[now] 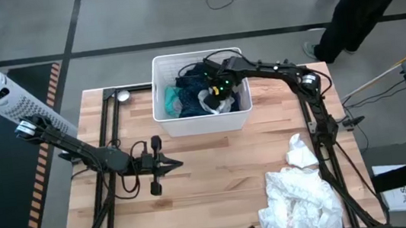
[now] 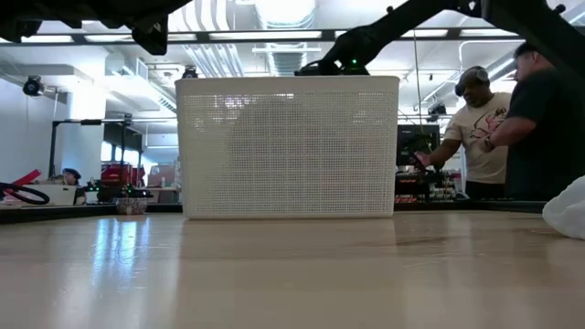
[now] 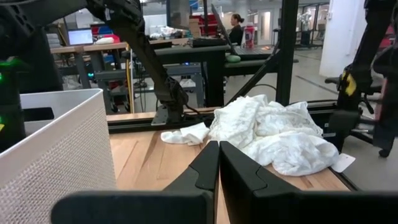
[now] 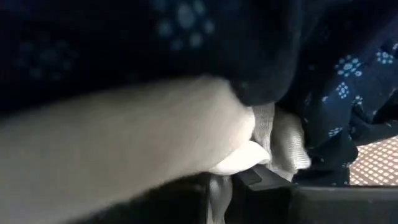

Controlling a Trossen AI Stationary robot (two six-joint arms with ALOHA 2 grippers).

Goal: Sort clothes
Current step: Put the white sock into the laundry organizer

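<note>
Bright ceiling lights (image 2: 283,11) overhead (right wrist view dim, blurred).

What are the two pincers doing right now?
Left pincer: shut, empty, over the table.
Right pincer: shut on white cloth in the basket.

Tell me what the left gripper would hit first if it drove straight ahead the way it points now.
Most likely the crumpled white fabric pile on the wooden table. The left gripper, fingers shut, aims across bare tabletop at it; exact height is unclear, so it might skim over.
</note>
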